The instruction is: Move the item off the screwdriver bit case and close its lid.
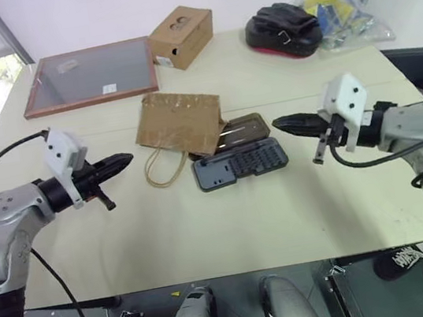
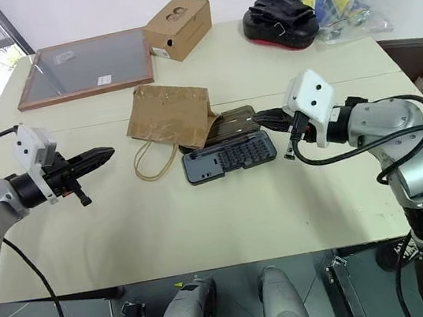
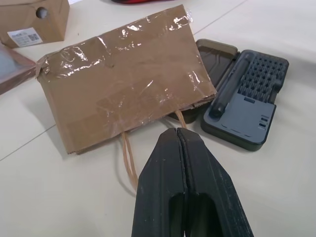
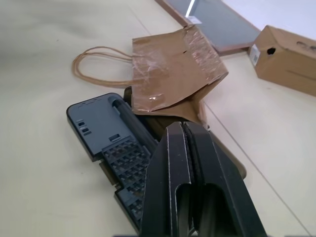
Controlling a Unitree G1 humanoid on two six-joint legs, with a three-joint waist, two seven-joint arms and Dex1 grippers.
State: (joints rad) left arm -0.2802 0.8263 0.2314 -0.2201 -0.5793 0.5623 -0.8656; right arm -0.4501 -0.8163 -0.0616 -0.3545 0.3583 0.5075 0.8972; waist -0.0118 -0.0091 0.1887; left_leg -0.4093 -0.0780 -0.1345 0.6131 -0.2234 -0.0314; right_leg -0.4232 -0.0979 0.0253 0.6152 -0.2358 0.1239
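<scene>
A creased brown paper bag (image 1: 178, 122) with thin loop handles lies mid-table, its right edge resting over the smoky brown lid (image 1: 244, 130) of the open screwdriver bit case (image 1: 241, 163). The case's dark grey half with rows of bits lies flat in front of the lid. My left gripper (image 1: 124, 161) hovers left of the bag, shut and empty, pointing right toward the handles. My right gripper (image 1: 280, 124) hovers right of the case, shut and empty, pointing left at the lid. In the left wrist view the bag (image 3: 123, 74) covers part of the lid (image 3: 217, 57).
A wood-framed glass panel (image 1: 91, 75) lies at the back left. A cardboard box with a hole in its end stands behind the bag. A black pouch with a red edge (image 1: 285, 30) and a clear plastic bag (image 1: 341, 15) sit at the back right.
</scene>
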